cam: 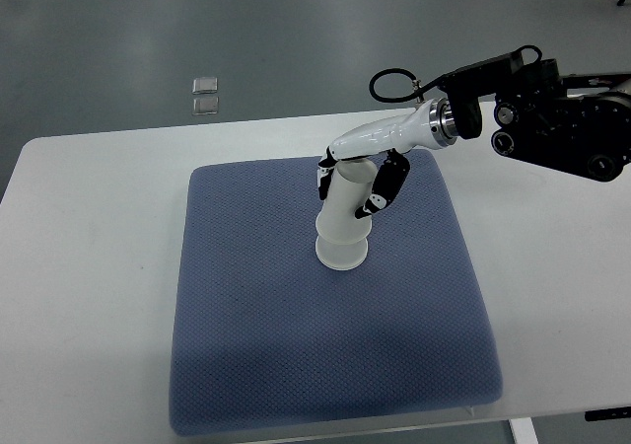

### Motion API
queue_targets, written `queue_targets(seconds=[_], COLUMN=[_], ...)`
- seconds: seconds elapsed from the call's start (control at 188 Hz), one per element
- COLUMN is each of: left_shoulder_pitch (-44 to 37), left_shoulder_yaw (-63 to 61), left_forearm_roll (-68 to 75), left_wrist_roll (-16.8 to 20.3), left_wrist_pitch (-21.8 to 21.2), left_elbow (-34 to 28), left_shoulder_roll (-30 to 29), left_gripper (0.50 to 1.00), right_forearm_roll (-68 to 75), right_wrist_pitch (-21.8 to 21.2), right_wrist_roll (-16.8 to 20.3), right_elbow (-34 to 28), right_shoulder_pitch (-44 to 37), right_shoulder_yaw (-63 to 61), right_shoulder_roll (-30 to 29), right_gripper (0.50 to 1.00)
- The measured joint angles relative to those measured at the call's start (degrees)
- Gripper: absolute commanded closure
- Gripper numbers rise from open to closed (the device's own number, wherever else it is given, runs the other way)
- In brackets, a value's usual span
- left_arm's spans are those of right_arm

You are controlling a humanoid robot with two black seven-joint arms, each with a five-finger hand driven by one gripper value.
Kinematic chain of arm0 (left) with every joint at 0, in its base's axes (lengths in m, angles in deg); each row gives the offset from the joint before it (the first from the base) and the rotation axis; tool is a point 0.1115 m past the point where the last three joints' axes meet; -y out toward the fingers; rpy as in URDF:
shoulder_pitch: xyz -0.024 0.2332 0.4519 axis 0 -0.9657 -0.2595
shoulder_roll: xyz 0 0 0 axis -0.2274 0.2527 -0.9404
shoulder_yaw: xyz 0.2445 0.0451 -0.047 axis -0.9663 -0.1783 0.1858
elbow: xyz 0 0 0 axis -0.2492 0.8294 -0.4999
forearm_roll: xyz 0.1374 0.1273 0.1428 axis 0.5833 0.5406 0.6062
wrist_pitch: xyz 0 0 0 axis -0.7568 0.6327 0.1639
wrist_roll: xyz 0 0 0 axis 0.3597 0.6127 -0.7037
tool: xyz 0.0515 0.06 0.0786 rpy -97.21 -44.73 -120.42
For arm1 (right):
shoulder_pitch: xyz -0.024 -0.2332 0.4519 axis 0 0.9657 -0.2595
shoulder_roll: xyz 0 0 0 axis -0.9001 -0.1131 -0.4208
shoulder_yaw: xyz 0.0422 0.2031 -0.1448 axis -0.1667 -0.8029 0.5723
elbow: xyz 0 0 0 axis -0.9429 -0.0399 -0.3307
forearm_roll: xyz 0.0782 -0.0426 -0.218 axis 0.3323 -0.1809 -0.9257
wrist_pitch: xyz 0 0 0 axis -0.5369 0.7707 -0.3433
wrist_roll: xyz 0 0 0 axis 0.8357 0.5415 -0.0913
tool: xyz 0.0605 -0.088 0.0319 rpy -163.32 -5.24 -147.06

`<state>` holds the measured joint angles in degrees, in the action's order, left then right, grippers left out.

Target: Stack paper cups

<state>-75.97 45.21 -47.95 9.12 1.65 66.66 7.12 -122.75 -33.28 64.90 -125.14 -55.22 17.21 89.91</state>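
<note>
A stack of white paper cups (342, 229) stands upside down, wide rim down, near the middle of the blue mat (256, 335). The stack leans a little to the upper right. My right hand (357, 183) comes in from the right edge. Its white and black fingers (386, 187) are curled around the upper part of the stack, thumb side on the right and the other fingers on the left. The top of the stack is mostly clear of the palm. The left arm does not show.
The mat lies on a white table (89, 266) whose far edge runs across the upper part of the view. Two small clear squares (205, 95) lie on the grey floor beyond the table. The black right forearm (562, 128) hangs over the table's right side.
</note>
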Motion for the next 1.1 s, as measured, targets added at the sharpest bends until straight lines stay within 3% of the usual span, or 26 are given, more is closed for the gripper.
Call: queue_targets(seconds=[0.027,0.058,0.552,0.796,0.934,1.099], left_shoulder_pitch=[0.0,0.0,0.0,0.0,0.0,0.0], left_shoulder_yaw=[0.0,0.0,0.0,0.0,0.0,0.0], left_forearm_roll=[0.0,0.0,0.0,0.0,0.0,0.0], left_wrist_roll=[0.0,0.0,0.0,0.0,0.0,0.0], left_wrist_pitch=[0.0,0.0,0.0,0.0,0.0,0.0], left_elbow=[0.0,0.0,0.0,0.0,0.0,0.0], left_shoulder_roll=[0.0,0.0,0.0,0.0,0.0,0.0], left_gripper=[0.500,0.500,0.500,0.500,0.500,0.500], right_forearm_roll=[0.1,0.2,0.8,2.3,6.5,18.0], right_wrist_pitch=[0.0,0.1,-0.5,-2.7,-5.2,-4.9], right_wrist_roll=[0.0,0.0,0.0,-0.1,-0.1,0.0], right_elbow=[0.1,0.1,0.0,0.8,5.7,17.2], right_shoulder_pitch=[0.1,0.2,-0.3,-4.0,-4.3,-2.0], right_shoulder_yaw=[0.0,-0.1,-1.4,-7.7,-11.6,-16.5], right_shoulder_roll=[-0.2,-0.3,0.4,4.4,5.5,3.7], right_gripper=[0.593,0.585,0.581,0.583,0.583,0.583])
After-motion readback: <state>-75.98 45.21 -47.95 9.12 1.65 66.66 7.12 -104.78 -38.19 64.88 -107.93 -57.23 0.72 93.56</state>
